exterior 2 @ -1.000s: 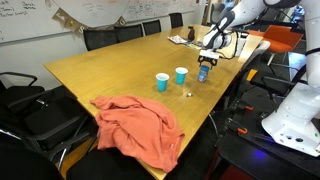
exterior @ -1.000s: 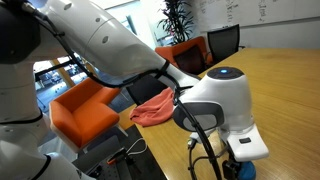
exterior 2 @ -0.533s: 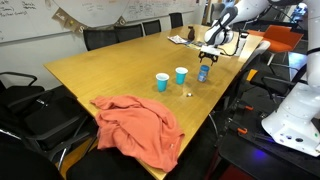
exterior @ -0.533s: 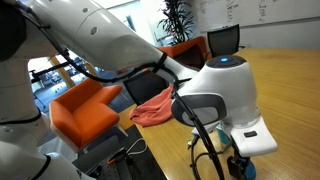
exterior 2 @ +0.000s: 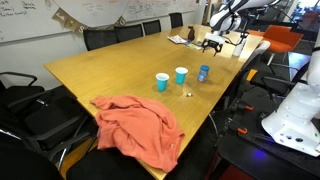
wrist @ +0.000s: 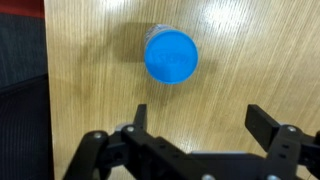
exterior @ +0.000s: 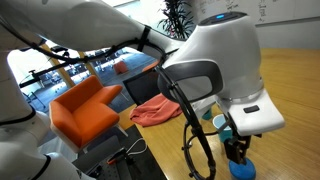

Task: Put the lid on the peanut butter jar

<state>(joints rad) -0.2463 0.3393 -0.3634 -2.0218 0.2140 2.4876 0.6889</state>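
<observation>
Blue round flat plastic lid [wrist: 171, 56] sits on top of the short clear peanut butter jar [exterior 2: 203, 76], near the edge of the wooden tabletop [exterior 2: 110, 70], with the end effector [wrist: 200, 122] spread empty above it. It looks light, stiff and slick, best pinched across its rim.

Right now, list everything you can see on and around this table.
table: one, light wood, middle of the room
cups: two, teal-blue, side by side mid-table
jar: one, colour too small to tell, near the table edge beside the cups
lid: one, blue, on top of the jar
small item: one, too small to identify, in front of the cups
cloth: one, coral red, draped over the near table end
office chairs: several, black, around the table
armchair: at least one, orange, off the table
plant: one, green, at the back
arm: one, white, over the jar
tool: one, black, open and empty above the lid
</observation>
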